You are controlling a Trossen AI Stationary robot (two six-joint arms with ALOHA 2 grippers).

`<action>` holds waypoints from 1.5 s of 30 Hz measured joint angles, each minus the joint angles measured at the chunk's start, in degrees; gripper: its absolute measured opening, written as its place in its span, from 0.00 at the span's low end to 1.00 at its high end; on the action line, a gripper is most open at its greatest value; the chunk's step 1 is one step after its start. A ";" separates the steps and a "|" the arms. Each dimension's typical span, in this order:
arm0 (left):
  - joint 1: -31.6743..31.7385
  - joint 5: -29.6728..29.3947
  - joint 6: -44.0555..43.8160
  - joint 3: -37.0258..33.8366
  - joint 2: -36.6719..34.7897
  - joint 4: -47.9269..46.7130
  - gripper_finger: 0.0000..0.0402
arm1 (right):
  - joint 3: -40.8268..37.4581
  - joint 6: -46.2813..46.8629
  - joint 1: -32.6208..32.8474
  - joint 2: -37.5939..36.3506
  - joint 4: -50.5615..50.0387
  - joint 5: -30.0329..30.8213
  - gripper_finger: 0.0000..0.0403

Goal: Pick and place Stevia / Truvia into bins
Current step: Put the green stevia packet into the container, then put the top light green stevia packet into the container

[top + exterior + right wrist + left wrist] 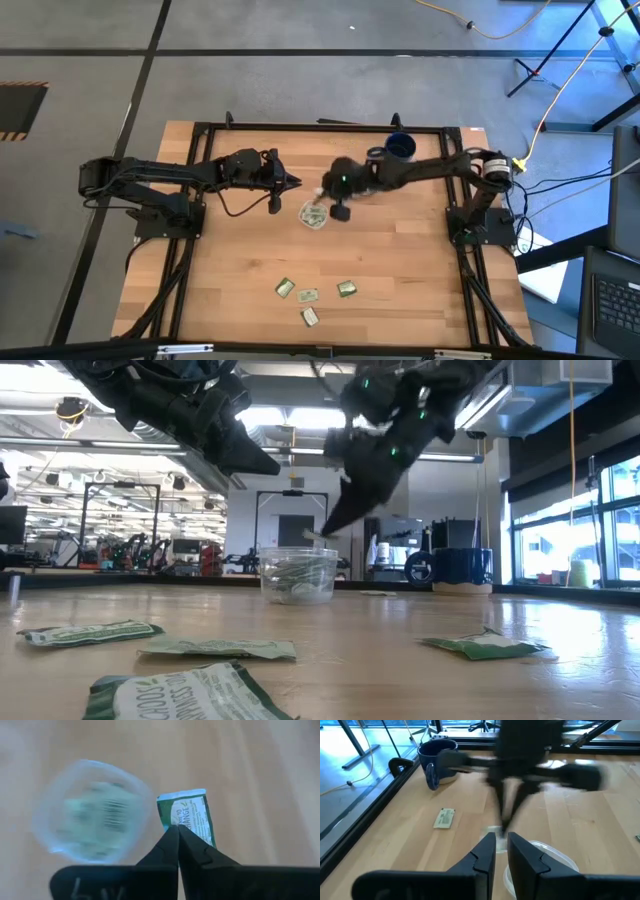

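Holding a green sachet [190,815] pinched at its near edge, the right gripper [177,832] has its fingers closed tight on it, tips meeting at a point. The packet's long axis runs on straight ahead of the tips, roughly in line with the fingers.

Key relation: in the right wrist view the clear cup [92,810] sits just beside the held sachet, off to one side of the tips, rim nearly touching the packet's edge (not under it yet). From the table-level view the right gripper [330,520] hangs just above the cup [298,575], tips angled down toward its rim. My read: a short sideways shift toward the cup centres the packet over the opening before release.

The cup already has several sachets in it.

The left gripper [501,847] hovers close by on the other side of the cup [314,215], fingers a narrow gap apart, nothing visible between them. It's waiting; the right arm is the one at work and nearer the drop.

Four loose sachets [315,293] lie well apart from both grippers, toward the table's front edge. One more sachet [445,818] lies beyond the cup, near the blue mug [436,760].
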 joint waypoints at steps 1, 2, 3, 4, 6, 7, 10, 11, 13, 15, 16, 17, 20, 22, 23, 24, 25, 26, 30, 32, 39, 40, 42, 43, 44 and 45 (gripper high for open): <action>0.00 -0.01 0.00 0.00 0.00 -0.03 0.11 | 0.02 0.02 1.49 -0.23 0.14 -0.02 0.01; 0.00 -0.01 0.00 0.00 0.00 -0.05 0.11 | 0.10 0.02 2.99 -0.26 0.55 -0.01 0.01; 0.00 0.01 0.00 0.00 0.00 -0.11 0.11 | 0.11 -0.09 4.32 -0.24 0.64 0.00 0.01; 0.00 0.00 0.00 0.00 -0.01 -0.14 0.11 | 0.09 -0.13 5.53 -0.19 0.58 0.00 0.01; 0.00 0.01 0.00 0.00 0.00 -0.15 0.10 | 0.11 -0.21 7.60 0.29 1.66 0.64 0.01; 0.00 0.01 0.00 0.00 -0.01 -0.17 0.10 | 0.11 -0.37 8.45 0.37 1.60 2.17 0.01; 0.00 0.03 0.00 0.00 0.00 -0.25 0.10 | 0.09 -1.38 9.88 0.37 1.88 7.21 0.00; 0.00 0.03 -0.02 0.00 0.00 -0.38 0.10 | 0.09 -1.39 10.02 0.37 2.14 7.91 0.00; -0.01 0.03 -0.01 0.00 0.00 -0.82 0.11 | 0.09 -0.68 10.09 0.37 2.77 8.07 0.00; 0.00 0.04 -0.02 0.00 0.00 -1.36 0.11 | 0.11 -0.04 10.09 0.38 3.32 8.13 0.00; 0.00 0.05 -0.02 0.00 0.00 -1.48 0.11 | 0.13 -0.04 10.09 0.82 3.59 8.15 0.00; 0.00 0.08 -0.02 0.00 0.00 -1.52 0.11 | 0.13 -0.04 10.09 1.26 4.11 8.16 0.00; 0.00 0.06 -0.02 0.00 0.00 -1.73 0.10 | 0.14 -0.09 10.09 2.95 5.54 7.11 0.00; 0.00 0.08 -0.02 0.00 0.00 -2.00 0.10 | 0.15 -0.07 10.09 3.83 5.08 6.93 0.00; -0.01 0.08 -0.02 0.01 0.00 -2.03 0.10 | 0.15 -0.04 10.07 4.18 5.37 6.90 0.00; -0.02 0.08 -0.02 0.02 0.00 -2.26 0.10 | 0.13 -0.07 10.07 4.24 4.98 6.88 0.00; 0.00 0.08 -0.02 0.02 0.00 -2.49 0.10 | 0.11 0.09 10.05 4.22 4.87 6.88 0.00; 0.00 0.08 -0.02 0.02 0.00 -2.54 0.11 | 0.13 0.31 10.04 4.18 5.15 6.87 0.00; -0.01 0.21 -0.02 0.02 0.00 -2.66 0.11 | 0.13 1.40 10.05 4.15 5.22 6.69 0.01; 0.00 0.28 -0.02 0.02 0.00 -2.67 0.11 | 0.13 1.34 10.07 4.15 5.00 6.67 0.03; -0.02 0.29 -0.02 0.02 0.00 -2.68 0.11 | 0.13 1.55 10.07 4.15 4.63 6.62 0.07; -0.01 0.31 -0.02 0.02 0.00 -2.66 0.11 | 0.13 1.61 10.07 4.15 4.63 6.62 0.07; 0.00 0.29 -0.02 0.02 0.00 -2.68 0.11 | 0.13 1.60 10.07 4.15 4.63 6.60 0.09; -0.02 0.29 -0.02 0.02 0.00 -2.66 0.11 | 0.13 1.60 10.07 4.15 4.65 6.60 0.10; 0.00 0.29 -0.02 0.02 0.00 -2.66 0.11 | 0.13 1.43 10.07 4.13 4.65 6.60 0.11; 0.00 0.29 -0.02 0.02 0.00 -2.68 0.11 | 0.13 1.37 10.07 4.10 4.63 6.87 0.12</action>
